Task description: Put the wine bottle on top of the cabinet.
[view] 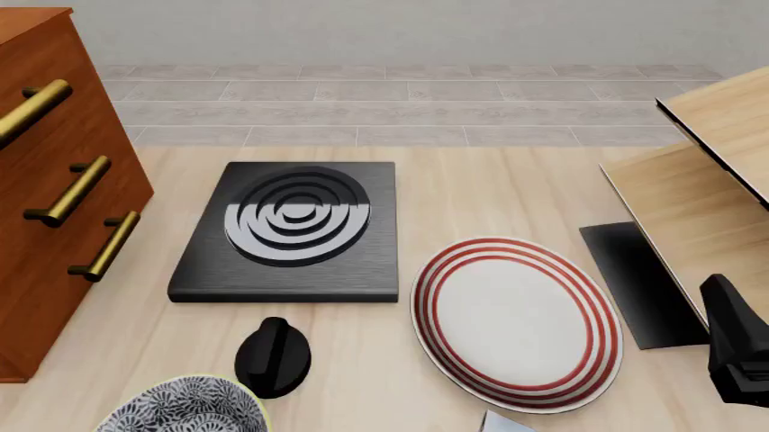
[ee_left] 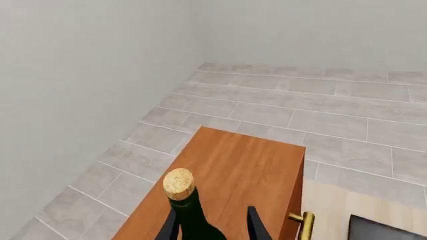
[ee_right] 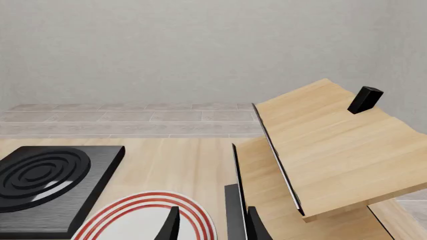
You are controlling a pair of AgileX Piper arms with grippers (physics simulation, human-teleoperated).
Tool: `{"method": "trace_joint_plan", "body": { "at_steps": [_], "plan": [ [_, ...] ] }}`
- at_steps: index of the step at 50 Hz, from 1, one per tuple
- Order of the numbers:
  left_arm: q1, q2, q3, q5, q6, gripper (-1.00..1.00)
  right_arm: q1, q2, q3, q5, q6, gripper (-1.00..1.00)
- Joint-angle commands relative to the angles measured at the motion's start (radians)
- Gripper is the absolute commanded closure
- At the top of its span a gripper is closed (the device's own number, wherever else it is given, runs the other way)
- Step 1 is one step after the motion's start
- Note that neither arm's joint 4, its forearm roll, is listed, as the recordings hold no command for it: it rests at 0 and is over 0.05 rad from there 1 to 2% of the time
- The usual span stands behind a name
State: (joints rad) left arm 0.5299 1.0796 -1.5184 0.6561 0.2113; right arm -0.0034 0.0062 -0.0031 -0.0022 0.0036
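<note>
So the wine bottle (ee_left: 187,210) is being shown at the left gripper (ee_left: 212,225) in the left wrist view, with a dark finger (ee_left: 257,225) being kept on each side of the green glass, so the grip is being counted as open around it; the tan cork (ee_left: 179,183) is being shown at the top, and the bottle is being seen over the flat reddish-brown top of the cabinet (ee_left: 233,175), though whether its base is touching the wood can't be told, since that part is cut off; a brass handle (ee_left: 305,222) is being glimpsed at the cabinet's front edge. In the front view the cabinet (view: 49,198) is being shown at the far left of the table (view: 505,189), neither bottle nor left gripper being caught there; a black stove plate (view: 288,234) is being seen beside it, with a red-ringed plate (view: 517,319), a black knob (view: 273,357) and a patterned bowl (view: 180,409) nearer the camera. The right gripper (ee_right: 210,225) is being parked low by the pale shelf (ee_right: 333,150), fingers apart with nothing between them, so it's being read as open.
</note>
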Motion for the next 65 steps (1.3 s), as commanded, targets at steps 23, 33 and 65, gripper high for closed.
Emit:
{"method": "trace_joint_plan", "body": {
  "at_steps": [23,33,65],
  "plan": [
    [-0.006,-0.016,-0.043,0.177,0.013,-1.0,0.0,0.0,0.0,0.0,0.0,-1.0],
    [-0.018,-0.029,-0.158,0.236,0.01,-1.0,0.0,0.0,0.0,0.0,0.0,-1.0],
    [-0.115,-0.117,-0.435,0.466,0.053,-1.0,0.0,0.0,0.0,0.0,0.0,-1.0]
  ]
}}
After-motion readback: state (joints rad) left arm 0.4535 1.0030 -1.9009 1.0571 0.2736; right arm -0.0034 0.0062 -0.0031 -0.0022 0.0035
